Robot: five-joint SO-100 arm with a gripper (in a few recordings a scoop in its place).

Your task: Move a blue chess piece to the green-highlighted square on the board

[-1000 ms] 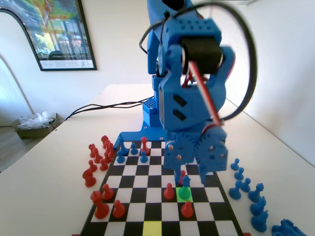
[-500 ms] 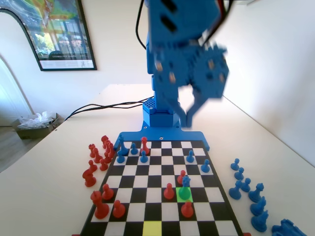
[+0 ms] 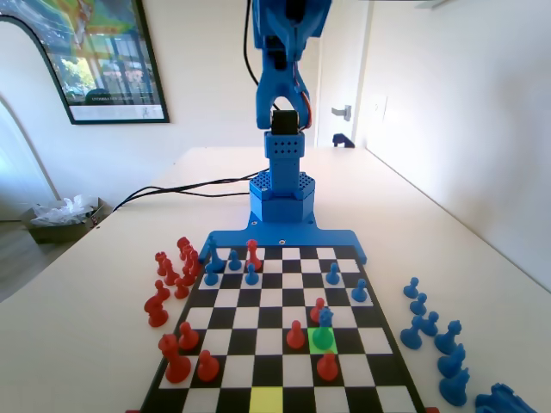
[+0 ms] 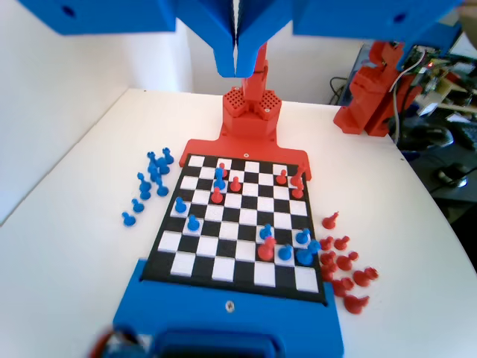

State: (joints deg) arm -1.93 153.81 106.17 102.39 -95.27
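Since the blue chess piece (image 3: 325, 318) stands upright on the green-highlighted square (image 3: 323, 338), free of the arm, with red pieces just beside it on three sides, the placement looks done and, by my judgement, only parking the arm remains. In the fixed view the blue arm (image 3: 284, 52) is raised high over its base at the far end of the board (image 3: 284, 372). In the wrist view the gripper (image 4: 237, 45) hangs well above the board (image 4: 153, 253), jaws pressed together on nothing.

Red pieces (image 3: 296, 335) crowding the green-highlighted square (image 3: 323, 339); open air above.
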